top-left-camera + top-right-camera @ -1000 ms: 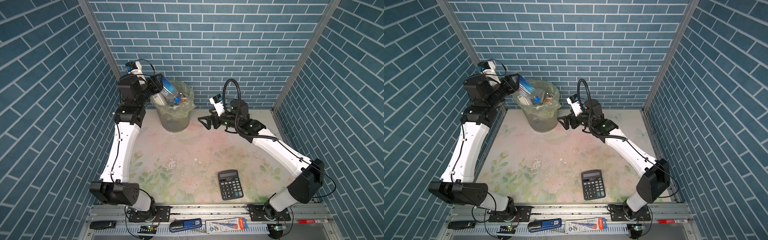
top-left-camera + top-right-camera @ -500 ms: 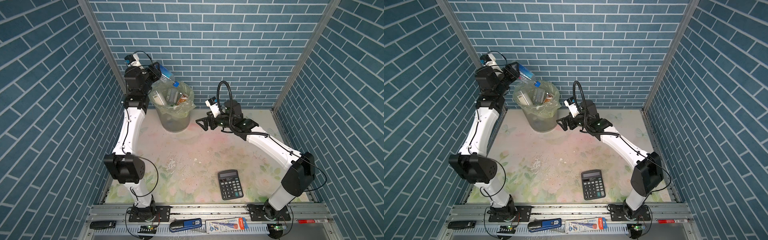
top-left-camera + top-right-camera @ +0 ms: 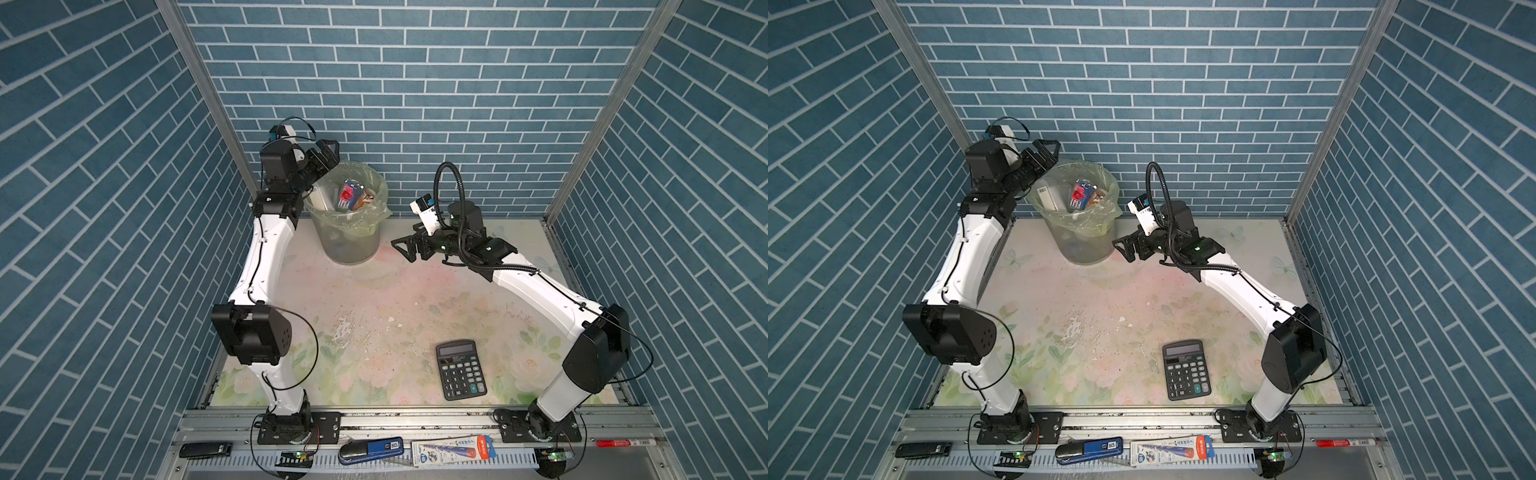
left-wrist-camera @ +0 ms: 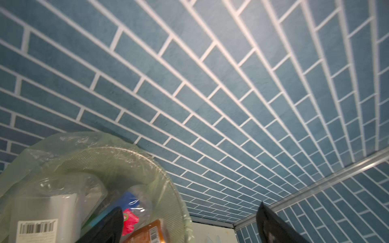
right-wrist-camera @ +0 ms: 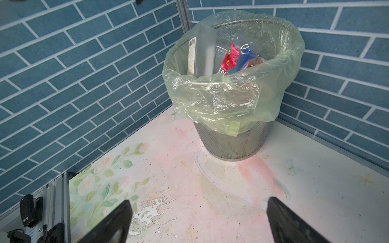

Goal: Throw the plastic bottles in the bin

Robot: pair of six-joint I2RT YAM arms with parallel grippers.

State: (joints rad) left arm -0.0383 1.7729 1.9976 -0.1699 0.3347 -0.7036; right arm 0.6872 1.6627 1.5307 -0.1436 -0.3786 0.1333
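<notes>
The bin (image 3: 353, 245) (image 3: 1084, 249), a mesh bucket lined with a pale green bag, stands at the back left of the mat. Several plastic bottles lie inside it: a red-labelled one (image 3: 347, 195) (image 5: 229, 56), a tall frosted one with a barcode (image 5: 202, 52) (image 4: 42, 210) and a brown one (image 4: 147, 233). My left gripper (image 3: 328, 156) (image 4: 189, 210) hangs open and empty above the bin's left rim. To the right of the bin, high over the mat, my right gripper (image 3: 402, 249) (image 5: 199, 201) is open with nothing between its fingers. No bottle lies on the mat.
A black calculator (image 3: 460, 369) (image 3: 1185, 370) lies on the mat at the front right. The bin stands close to the back and left tiled walls. On the front rail rest a black device (image 3: 205, 449), a blue tool (image 3: 370, 449) and a packaged pen (image 3: 451, 451).
My left gripper, which held a blue-labelled bottle over the bin, has opened. The bottle has dropped in among the others. The left arm has straightened up, and the right arm has shifted slightly.
</notes>
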